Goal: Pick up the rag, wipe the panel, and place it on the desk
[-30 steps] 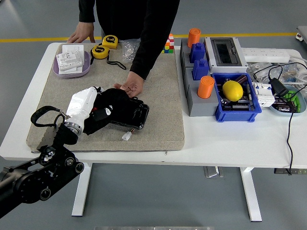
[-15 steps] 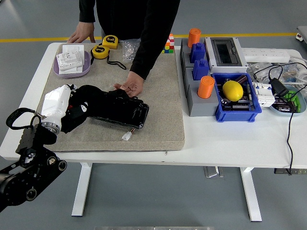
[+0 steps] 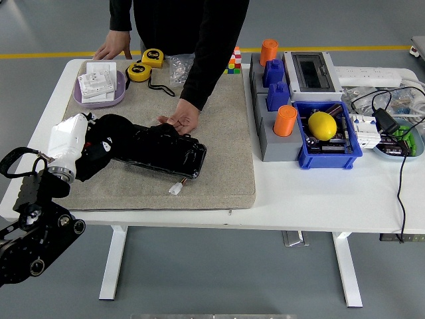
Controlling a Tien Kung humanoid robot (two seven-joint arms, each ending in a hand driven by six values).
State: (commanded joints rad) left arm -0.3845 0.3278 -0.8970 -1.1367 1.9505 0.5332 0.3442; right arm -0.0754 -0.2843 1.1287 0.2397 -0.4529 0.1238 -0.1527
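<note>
The black glossy panel [image 3: 170,152] lies on the grey felt mat [image 3: 222,126], with a small white connector [image 3: 175,189] at its front edge. A black rag [image 3: 111,129] is bunched over the panel's left end. My left hand [image 3: 91,149], under a white cover, comes in from the lower left and is shut on the rag, pressing it down at that end. A person at the far side steadies the panel's back edge with one hand [image 3: 180,121]. The other hand [image 3: 111,49] rests on the table's far edge.
A purple tray [image 3: 118,97] of white parts and two yellow tape measures [image 3: 145,64] sit at the back left. To the right of the mat stand grey and blue blocks with orange cups [image 3: 285,119], a blue bin [image 3: 330,154] holding a lemon [image 3: 322,125], a breaker box [image 3: 310,70] and cables [image 3: 398,173].
My left hand has dragged the rag leftward along the panel, from its middle to its left end. The person's hand and the panel have stayed put.
</note>
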